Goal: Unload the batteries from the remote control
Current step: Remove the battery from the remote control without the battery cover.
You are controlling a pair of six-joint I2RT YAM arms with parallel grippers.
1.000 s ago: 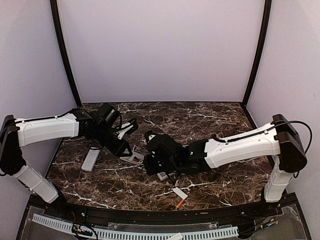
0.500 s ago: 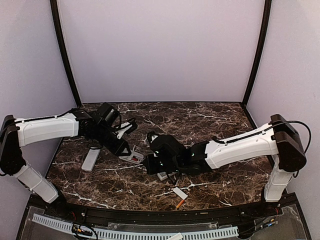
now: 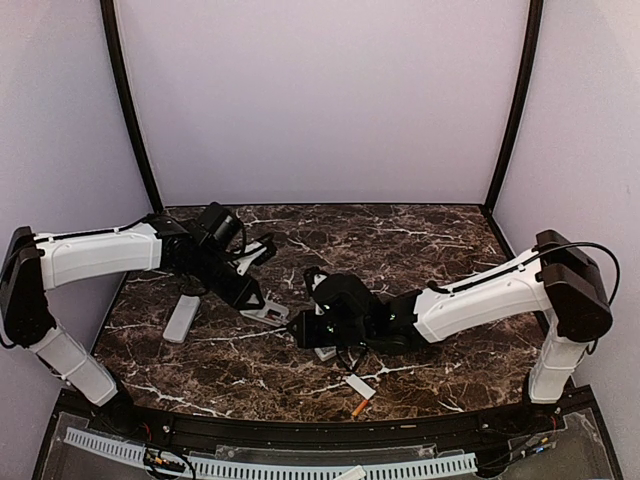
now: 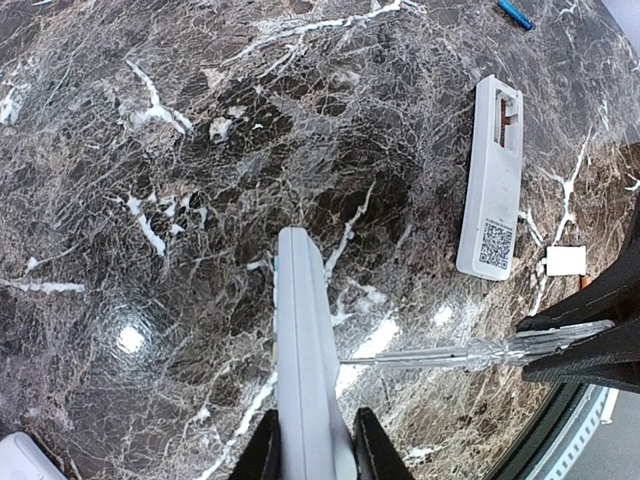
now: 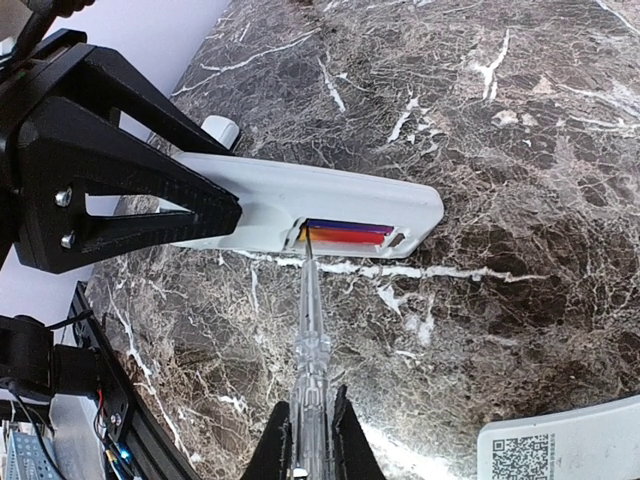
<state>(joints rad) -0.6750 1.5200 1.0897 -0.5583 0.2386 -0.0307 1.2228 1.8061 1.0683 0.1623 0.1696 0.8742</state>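
Note:
My left gripper [image 4: 310, 455] is shut on a white remote [image 4: 305, 370] and holds it on edge low over the table; it also shows in the top view [image 3: 262, 305]. The remote's open compartment [image 5: 345, 233] shows a red-orange battery and a blue-purple battery side by side. My right gripper [image 5: 311, 445] is shut on a clear-handled pry tool [image 5: 312, 330], whose metal tip touches the left end of the batteries. In the top view the right gripper [image 3: 305, 330] sits just right of the held remote [image 3: 270, 316].
A second white remote with a QR label [image 4: 493, 192] lies nearby, also in the right wrist view [image 5: 560, 445]. A third remote [image 3: 181, 318] lies at left. A small white cover [image 3: 360, 387] and an orange battery [image 3: 358, 408] lie near the front edge. A blue battery [image 4: 517, 13] lies apart.
My right arm has turned its gripper a little, keeping the tool at the remote. The left gripper has stayed on the remote.

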